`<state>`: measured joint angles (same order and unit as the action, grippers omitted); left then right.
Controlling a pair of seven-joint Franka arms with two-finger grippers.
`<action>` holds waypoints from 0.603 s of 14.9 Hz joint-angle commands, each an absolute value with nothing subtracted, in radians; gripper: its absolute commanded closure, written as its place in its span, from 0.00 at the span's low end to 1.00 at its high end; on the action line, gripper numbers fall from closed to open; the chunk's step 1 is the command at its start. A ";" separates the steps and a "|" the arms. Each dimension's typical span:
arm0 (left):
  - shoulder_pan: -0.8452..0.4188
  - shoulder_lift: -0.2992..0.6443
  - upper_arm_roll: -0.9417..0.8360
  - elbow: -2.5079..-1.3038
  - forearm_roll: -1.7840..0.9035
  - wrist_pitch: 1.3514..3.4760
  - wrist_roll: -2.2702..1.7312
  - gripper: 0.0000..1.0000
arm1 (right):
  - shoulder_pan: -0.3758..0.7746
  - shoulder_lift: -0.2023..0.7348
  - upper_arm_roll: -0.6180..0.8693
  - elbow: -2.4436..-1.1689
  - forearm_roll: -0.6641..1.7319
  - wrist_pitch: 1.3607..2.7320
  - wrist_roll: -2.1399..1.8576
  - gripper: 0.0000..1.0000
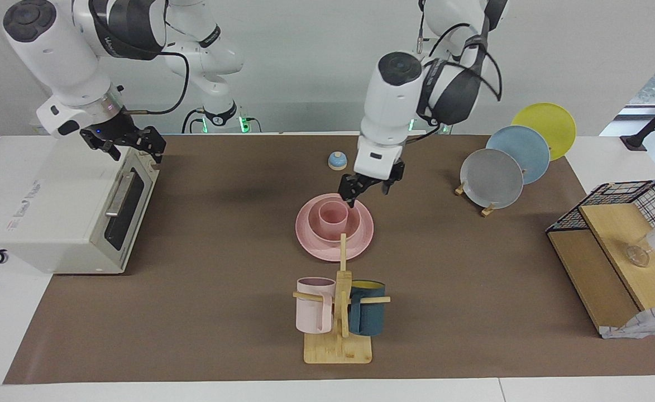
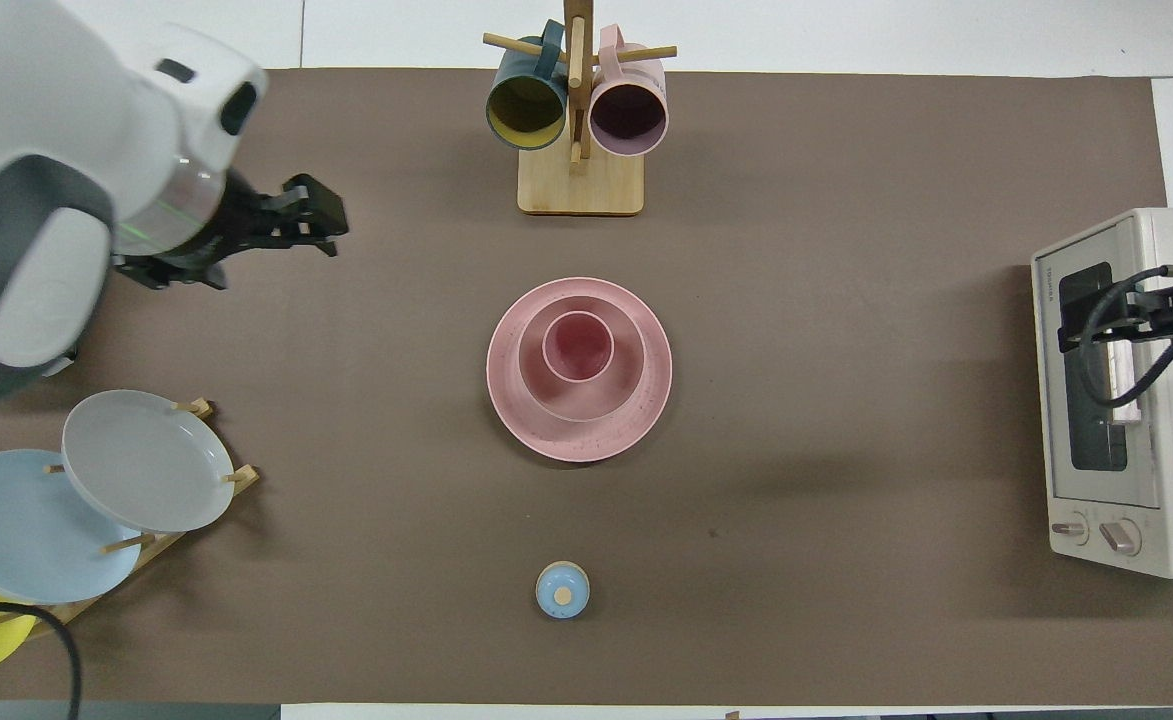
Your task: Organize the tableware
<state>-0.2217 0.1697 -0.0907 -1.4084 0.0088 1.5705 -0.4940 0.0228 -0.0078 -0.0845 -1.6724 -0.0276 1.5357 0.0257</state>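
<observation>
Facing view:
- The pink plate (image 1: 310, 237) lies flat mid-table on the brown mat (image 1: 204, 312); the bowl (image 1: 353, 224) sits on it and the cup (image 1: 333, 216) stands upright inside the bowl.
- The left gripper (image 1: 369, 188) hangs in the air above the stack's robot-side edge, near its left-arm end. Its fingers are wide apart and hold nothing.
- The right gripper (image 1: 132, 146) hovers over the oven (image 1: 65, 218) at the right arm's end of the table; whether its jaws are parted cannot be told, and nothing shows in them.
- A mug rack (image 1: 339, 335) stands farther from the robots than the stack, and a small blue lid (image 1: 337, 161) lies nearer to them.

Overhead view:
- The plate (image 2: 546, 435), bowl (image 2: 626, 385) and cup (image 2: 578, 345) are nested, centred on one another.
- The left gripper (image 2: 311, 222) shows well apart from the stack, toward the left arm's end, above the bare mat (image 2: 846, 400).
- The right gripper (image 2: 1146, 315) is over the oven (image 2: 1166, 530) door, jaws unclear.
- Grey (image 2: 141, 460) and blue (image 2: 16, 525) plates stand in a rack by the left arm.
</observation>
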 commanded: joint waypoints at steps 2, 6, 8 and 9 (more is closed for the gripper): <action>-0.098 0.082 -0.104 -1.521 0.012 1.545 -0.266 0.00 | 0.015 -0.017 -0.081 -1.675 -0.021 1.525 0.003 0.00; -0.043 0.006 -0.104 -1.618 0.012 1.554 -0.175 0.00 | 0.015 -0.017 -0.081 -1.675 -0.021 1.525 0.002 0.00; -0.041 -0.006 -0.104 -1.621 0.012 1.554 -0.173 0.00 | 0.015 -0.017 -0.083 -1.675 -0.021 1.525 0.002 0.00; -0.043 -0.006 -0.104 -1.612 0.014 1.552 -0.172 0.00 | 0.015 -0.017 -0.083 -1.675 -0.021 1.525 0.002 0.00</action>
<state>-0.0568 0.0401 -0.0919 -1.5688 0.0085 1.5394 -0.1919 0.0228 -0.0078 -0.0845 -1.6724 -0.0276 1.5357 0.0257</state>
